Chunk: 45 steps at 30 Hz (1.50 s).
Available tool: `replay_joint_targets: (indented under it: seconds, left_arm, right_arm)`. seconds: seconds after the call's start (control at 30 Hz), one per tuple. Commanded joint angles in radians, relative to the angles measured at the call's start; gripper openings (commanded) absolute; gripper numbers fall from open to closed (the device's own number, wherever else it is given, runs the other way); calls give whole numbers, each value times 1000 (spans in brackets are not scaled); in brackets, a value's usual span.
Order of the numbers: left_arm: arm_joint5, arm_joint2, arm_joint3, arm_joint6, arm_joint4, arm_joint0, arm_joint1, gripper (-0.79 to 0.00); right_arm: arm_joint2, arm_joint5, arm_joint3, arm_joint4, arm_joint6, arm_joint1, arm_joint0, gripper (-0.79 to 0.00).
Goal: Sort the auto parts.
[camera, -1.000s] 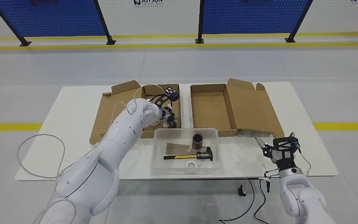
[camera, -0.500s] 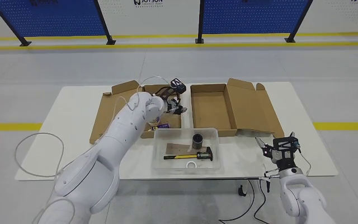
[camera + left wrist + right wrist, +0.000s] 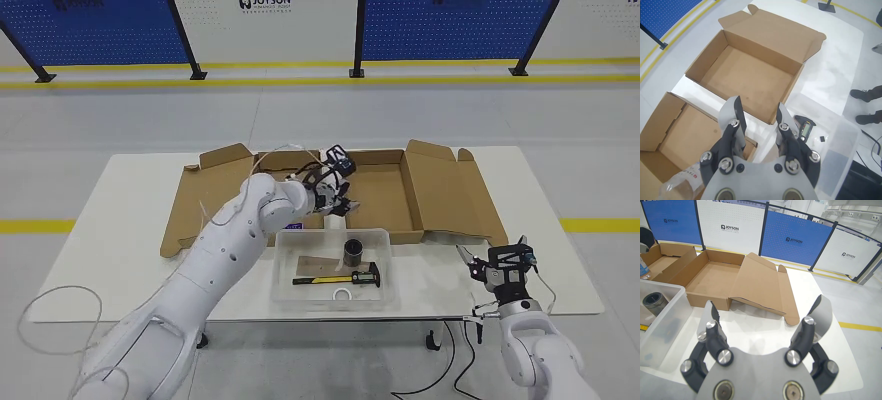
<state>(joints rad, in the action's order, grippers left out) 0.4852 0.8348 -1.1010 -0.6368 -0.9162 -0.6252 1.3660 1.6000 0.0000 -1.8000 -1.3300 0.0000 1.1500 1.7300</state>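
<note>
Hovering over the near right corner of the white table [image 3: 130,230], the right gripper [image 3: 765,305] has its fingers spread wide with nothing between them. Just beyond, at the table's near middle, sits a clear rectangular plastic bin [image 3: 382,296]. It holds a small white ring [image 3: 342,295] nearest the robot, then a black and yellow digital caliper [image 3: 340,278], a flat brown piece [image 3: 315,264] and, at the far side, a short black metal cylinder [image 3: 353,247]. Above the bin's far edge hangs the left gripper [image 3: 759,102], fingers parted and empty, over the gap between two open brown cardboard boxes. A clear plastic bottle lies in the left box [image 3: 215,200]. The right box [image 3: 375,195] stands just beside it, its lid flap lying open on the table.
</note>
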Motion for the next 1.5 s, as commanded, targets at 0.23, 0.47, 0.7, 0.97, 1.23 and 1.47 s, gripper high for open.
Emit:
replay_joint_targets:
  seconds: [0.23,0.47,0.7,0.97,1.23,1.47]
  left_arm:
    - [-63,208,-494,-139,-51,-339,-91,-372]
    - [-72,274,-648,-173,-35,-518,-120,-376]
    - [-134,263,-629,-170,-6,-569,-123,-256]
    - [-231,198,-550,-166,50,-518,-105,-289]
    - [-269,144,-439,-147,105,-444,-84,-188]
    - [-272,115,-309,-124,230,-391,-64,-175]
  right_arm:
    - [0,0,0,0,0,0,0,0]
    - [0,0,0,0,0,0,0,0]
    - [0,0,0,0,0,0,0,0]
    - [0,0,0,0,0,0,0,0]
    - [0,0,0,0,0,0,0,0]
    - [0,0,0,0,0,0,0,0]
